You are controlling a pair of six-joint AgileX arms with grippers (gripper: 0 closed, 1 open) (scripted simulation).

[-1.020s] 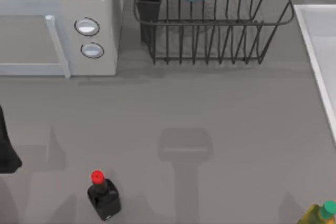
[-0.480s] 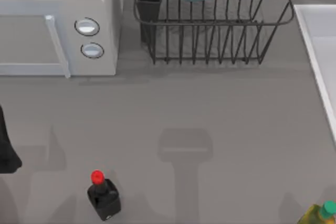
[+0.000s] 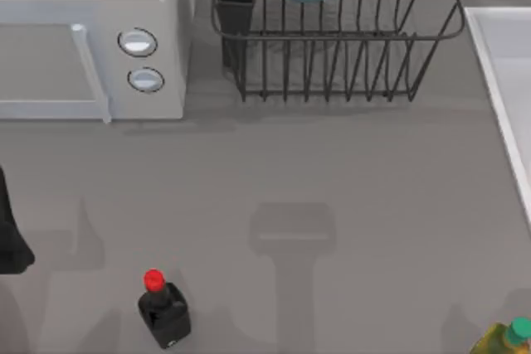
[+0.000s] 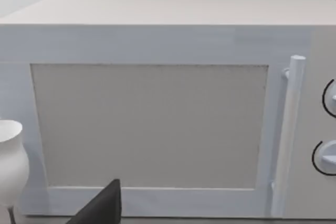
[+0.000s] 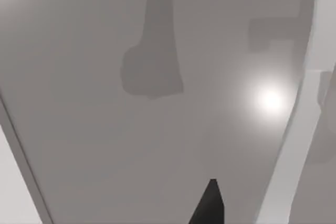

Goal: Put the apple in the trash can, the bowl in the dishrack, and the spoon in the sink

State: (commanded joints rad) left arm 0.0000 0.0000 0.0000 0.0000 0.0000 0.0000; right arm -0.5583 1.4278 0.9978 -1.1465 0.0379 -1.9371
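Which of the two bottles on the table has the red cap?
The dark bottle near the table's front left, below the microwave, has the red cap. The other, a yellowish bottle at the front right corner, has a green cap.

Hardly any change across the top views — even the dark left arm at the desk's left edge looks unshifted, its outline sitting in the same place along that edge. Nothing on the desk moved, added or removed over the last second.
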